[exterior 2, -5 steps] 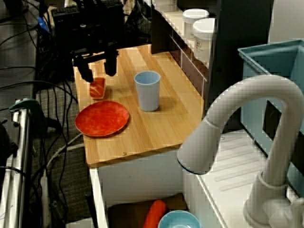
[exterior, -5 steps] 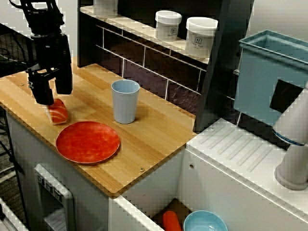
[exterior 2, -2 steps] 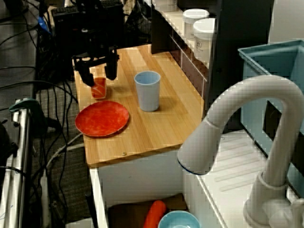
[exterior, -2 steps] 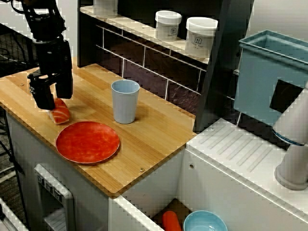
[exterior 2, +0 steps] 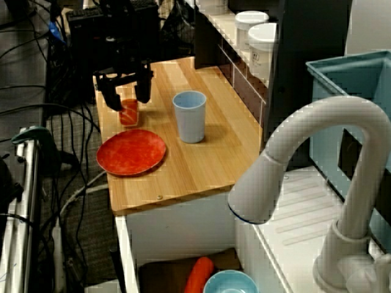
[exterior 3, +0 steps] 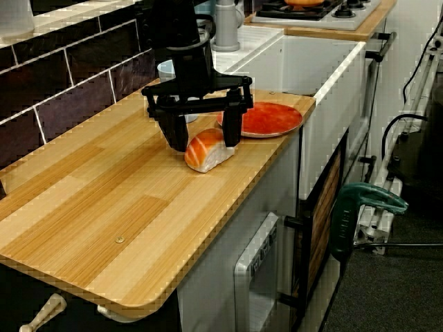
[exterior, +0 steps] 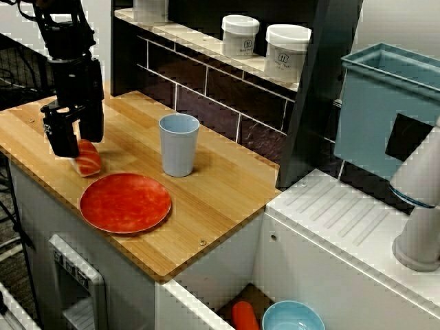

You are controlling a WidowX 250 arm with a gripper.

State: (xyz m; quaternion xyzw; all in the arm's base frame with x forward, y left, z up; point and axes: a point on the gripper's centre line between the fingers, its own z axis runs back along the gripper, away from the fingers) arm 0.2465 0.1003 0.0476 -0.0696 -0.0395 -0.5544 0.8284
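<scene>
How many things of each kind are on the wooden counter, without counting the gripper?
Salmon sushi piece: 1
Red plate: 1
Light blue cup: 1
Total: 3

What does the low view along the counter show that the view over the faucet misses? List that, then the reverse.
Only the low view: the stove at the far end. Only the faucet view: the carrot and blue bowl at the bottom edge, and the teal bin. Both: the open fingers either side of the salmon sushi, the red plate, the blue cup.
</scene>
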